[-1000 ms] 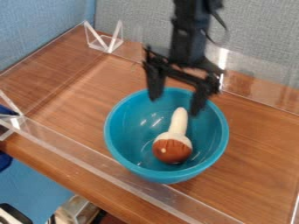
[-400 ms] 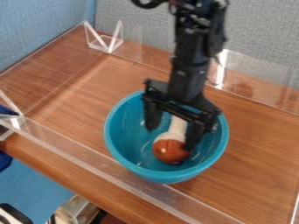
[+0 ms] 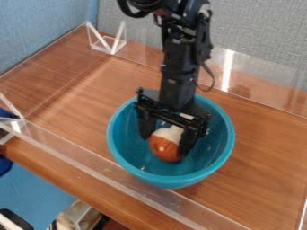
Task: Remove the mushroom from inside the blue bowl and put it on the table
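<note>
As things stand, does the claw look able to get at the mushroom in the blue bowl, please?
Probably yes: the claw stands open inside the blue bowl, straddling the mushroom, with nothing between them.

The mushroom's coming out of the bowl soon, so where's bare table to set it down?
Bare table lies left of the blue bowl, toward the back-left corner, and behind it along the rear wall. Crowded: the bowl itself, where the open end effector straddles the mushroom.

Count: one mushroom [image 3: 167,146]; one blue bowl [image 3: 129,154]; one table [image 3: 84,85]; one gripper [image 3: 168,143]; acrylic walls, number unclear.
</note>
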Robot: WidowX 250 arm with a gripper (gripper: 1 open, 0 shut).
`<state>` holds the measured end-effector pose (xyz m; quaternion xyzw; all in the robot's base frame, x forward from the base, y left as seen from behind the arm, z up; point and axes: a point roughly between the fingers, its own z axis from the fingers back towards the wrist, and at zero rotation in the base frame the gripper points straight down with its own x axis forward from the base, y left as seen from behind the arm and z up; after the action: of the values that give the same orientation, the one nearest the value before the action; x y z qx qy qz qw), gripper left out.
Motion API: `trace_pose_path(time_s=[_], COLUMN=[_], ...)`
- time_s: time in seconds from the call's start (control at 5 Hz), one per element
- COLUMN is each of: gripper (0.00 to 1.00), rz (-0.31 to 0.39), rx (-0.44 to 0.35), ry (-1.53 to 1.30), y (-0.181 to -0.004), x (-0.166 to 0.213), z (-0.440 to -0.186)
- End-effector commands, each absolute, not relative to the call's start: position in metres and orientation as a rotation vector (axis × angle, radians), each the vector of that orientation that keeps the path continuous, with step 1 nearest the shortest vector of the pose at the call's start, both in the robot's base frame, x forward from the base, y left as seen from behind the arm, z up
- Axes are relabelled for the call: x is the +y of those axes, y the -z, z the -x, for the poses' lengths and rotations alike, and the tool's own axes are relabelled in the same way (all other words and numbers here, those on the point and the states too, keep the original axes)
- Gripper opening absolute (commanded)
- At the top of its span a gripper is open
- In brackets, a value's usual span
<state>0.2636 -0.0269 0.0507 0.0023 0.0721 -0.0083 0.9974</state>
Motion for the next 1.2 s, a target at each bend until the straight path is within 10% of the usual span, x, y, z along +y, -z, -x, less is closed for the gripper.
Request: trace_pose_path(time_s=[0.0,0.4,0.6,0.8,1.0], gripper=[0.0,0.0,1.0,0.0,0.0], rz=[0.006,0.03,0.04,0.038,0.037], rx=[0.092,0.098,0.106,0.112,0.118], ry=[0.048,0.081,0.118,0.157,0.197], y=[-0.058,-0.031,-0.019,-0.016,-0.014], x=[-0.039,-0.028,-0.028,-0.028,-0.028], z=[-0.282,-0.276,-0.278,-0.28,-0.281])
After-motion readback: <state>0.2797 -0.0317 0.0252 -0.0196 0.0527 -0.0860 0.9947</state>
